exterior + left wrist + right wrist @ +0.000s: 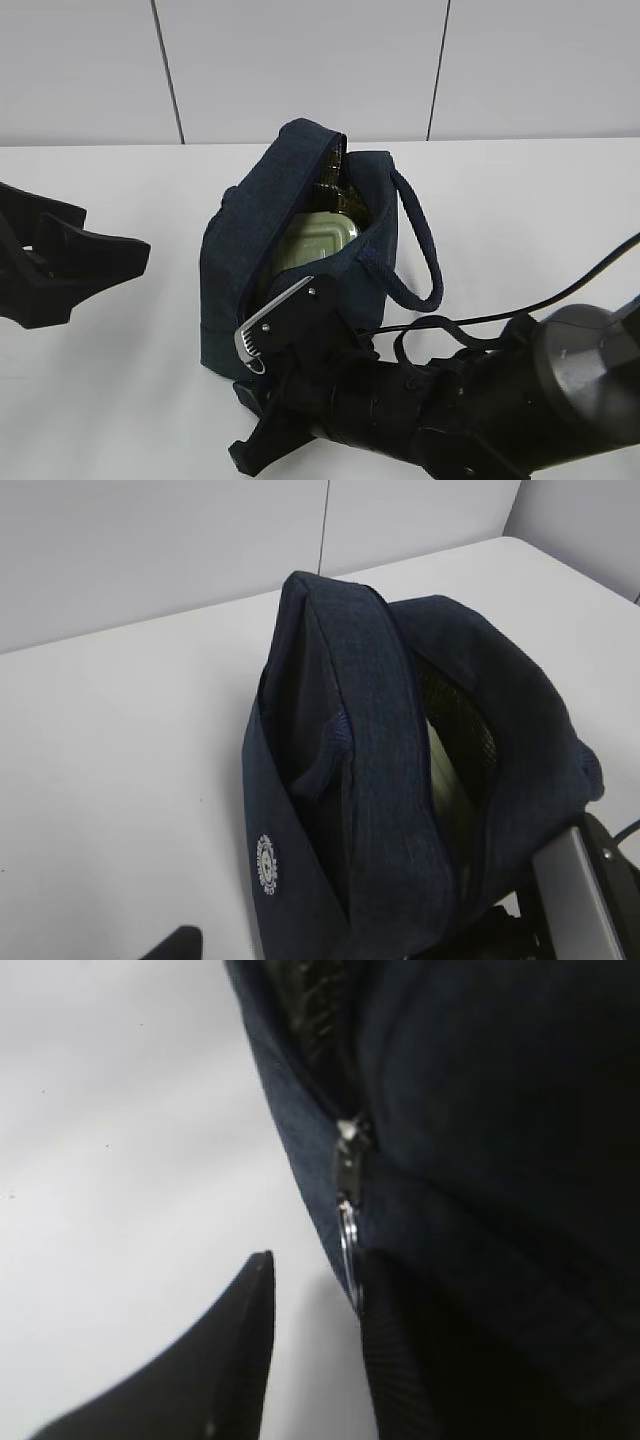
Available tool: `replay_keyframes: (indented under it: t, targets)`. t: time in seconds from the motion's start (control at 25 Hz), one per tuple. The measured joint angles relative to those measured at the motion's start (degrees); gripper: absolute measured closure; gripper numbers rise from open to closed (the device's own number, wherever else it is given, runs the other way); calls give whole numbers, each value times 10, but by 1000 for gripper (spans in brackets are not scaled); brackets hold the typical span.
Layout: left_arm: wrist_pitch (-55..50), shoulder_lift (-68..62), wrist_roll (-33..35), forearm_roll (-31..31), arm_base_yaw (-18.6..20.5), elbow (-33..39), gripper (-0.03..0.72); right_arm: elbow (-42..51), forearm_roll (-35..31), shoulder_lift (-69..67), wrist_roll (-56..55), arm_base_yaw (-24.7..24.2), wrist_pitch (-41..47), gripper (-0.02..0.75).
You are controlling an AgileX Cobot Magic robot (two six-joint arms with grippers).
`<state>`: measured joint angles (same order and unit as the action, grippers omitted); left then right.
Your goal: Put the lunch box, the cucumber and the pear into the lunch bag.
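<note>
The navy lunch bag (pixel 250 250) stands in the middle of the white table with its top open. Inside it I see the sage-green lid of the lunch box (pixel 318 243) and, behind it, the bag's shiny gold-brown lining (pixel 330 188). The pear is hidden. My right gripper (pixel 248 425) is low at the bag's near end. In the right wrist view it (pixel 315 1295) is open, and the metal ring pull (pixel 347 1245) hangs right beside its right finger (pixel 400 1360). My left gripper (pixel 100 250) is open and empty, left of the bag. The left wrist view shows the bag (pixel 380 780) and one fingertip (pixel 175 945).
The bag's loop handle (pixel 420 250) droops to its right. A black cable (pixel 560 290) runs from the right arm across the table at the right. The table's back edge meets a white panelled wall (pixel 300 60).
</note>
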<state>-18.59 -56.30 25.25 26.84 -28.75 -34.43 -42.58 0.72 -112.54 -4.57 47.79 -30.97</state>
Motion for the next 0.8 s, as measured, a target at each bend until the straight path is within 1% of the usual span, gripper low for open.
replay_keyframes:
  t: [0.2, 0.28, 0.52, 0.64, 0.68, 0.8]
  targets:
    - [0, 0, 0, 0, 0, 0, 220, 0, -24, 0, 15, 0, -1, 496]
    - [0, 0, 0, 0, 0, 0, 220, 0, -28, 0, 19, 0, -1, 512]
    - [0, 0, 0, 0, 0, 0, 220, 0, -33, 0, 25, 0, -1, 617]
    - [0, 0, 0, 0, 0, 0, 220, 0, -32, 0, 25, 0, -1, 716]
    - [0, 0, 0, 0, 0, 0, 220, 0, -32, 0, 25, 0, -1, 733]
    - [0, 0, 0, 0, 0, 0, 220, 0, -32, 0, 26, 0, -1, 738]
